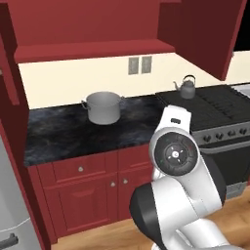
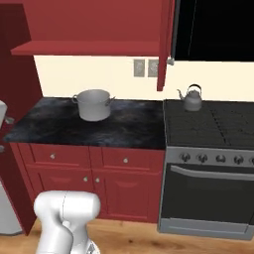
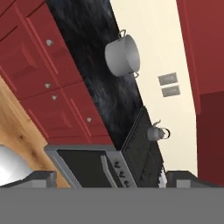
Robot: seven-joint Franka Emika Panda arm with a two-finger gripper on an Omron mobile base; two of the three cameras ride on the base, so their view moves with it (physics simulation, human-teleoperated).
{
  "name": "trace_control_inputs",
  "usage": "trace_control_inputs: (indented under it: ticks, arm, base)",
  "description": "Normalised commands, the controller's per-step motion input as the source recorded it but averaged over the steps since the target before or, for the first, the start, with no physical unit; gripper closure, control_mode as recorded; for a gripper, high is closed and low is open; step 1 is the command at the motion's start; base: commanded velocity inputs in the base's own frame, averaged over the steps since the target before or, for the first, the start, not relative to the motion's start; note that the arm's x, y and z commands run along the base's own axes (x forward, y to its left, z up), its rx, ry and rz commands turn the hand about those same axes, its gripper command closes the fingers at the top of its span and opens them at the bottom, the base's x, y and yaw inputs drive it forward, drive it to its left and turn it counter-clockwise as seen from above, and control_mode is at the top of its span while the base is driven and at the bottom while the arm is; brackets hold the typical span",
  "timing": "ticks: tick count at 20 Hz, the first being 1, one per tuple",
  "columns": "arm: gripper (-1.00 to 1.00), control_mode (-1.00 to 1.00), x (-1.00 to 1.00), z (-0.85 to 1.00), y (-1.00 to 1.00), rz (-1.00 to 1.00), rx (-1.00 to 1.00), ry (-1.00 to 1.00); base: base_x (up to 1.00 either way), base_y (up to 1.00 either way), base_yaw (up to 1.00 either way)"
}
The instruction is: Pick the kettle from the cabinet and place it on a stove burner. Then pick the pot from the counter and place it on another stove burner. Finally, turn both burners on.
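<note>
The small grey kettle (image 1: 186, 88) (image 2: 192, 98) (image 3: 156, 132) stands upright on the back left burner of the black stove (image 1: 222, 105) (image 2: 213, 126) (image 3: 141, 151). On the dark counter (image 1: 63, 132) (image 2: 126, 125) (image 3: 89, 48) sits the wide silver pot (image 1: 103, 107) (image 2: 93, 104) (image 3: 123, 56), left of the stove. The red wall cabinet (image 1: 93, 27) (image 2: 89, 25) hangs above with its door (image 1: 207, 34) (image 2: 166, 44) swung open. My gripper (image 3: 116, 180) is open and holds nothing; it looks at the scene from well back, far from pot and kettle.
A row of silver knobs (image 2: 211, 158) (image 1: 227, 134) lines the stove front above the oven door (image 2: 208, 193). Low red drawers and doors (image 1: 93, 183) (image 2: 89, 173) run under the counter. Two wall outlets (image 1: 139, 65) sit behind. A steel appliance (image 1: 12, 215) stands at far left.
</note>
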Motion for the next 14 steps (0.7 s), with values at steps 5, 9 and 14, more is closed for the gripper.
trace_control_inputs:
  ticks: [5,9,14]
  arm:
    - [-1.00,1.00,0.00,0.00,0.00,0.00,0.00,0.00]
    - [-1.00,1.00,0.00,0.00,0.00,0.00,0.00,0.00]
    - [-1.00,1.00,0.00,0.00,0.00,0.00,0.00,0.00]
  base:
    - [0.56,0.00,-0.01]
    - [0.59,0.00,0.00]
    - [0.63,0.07,0.00]
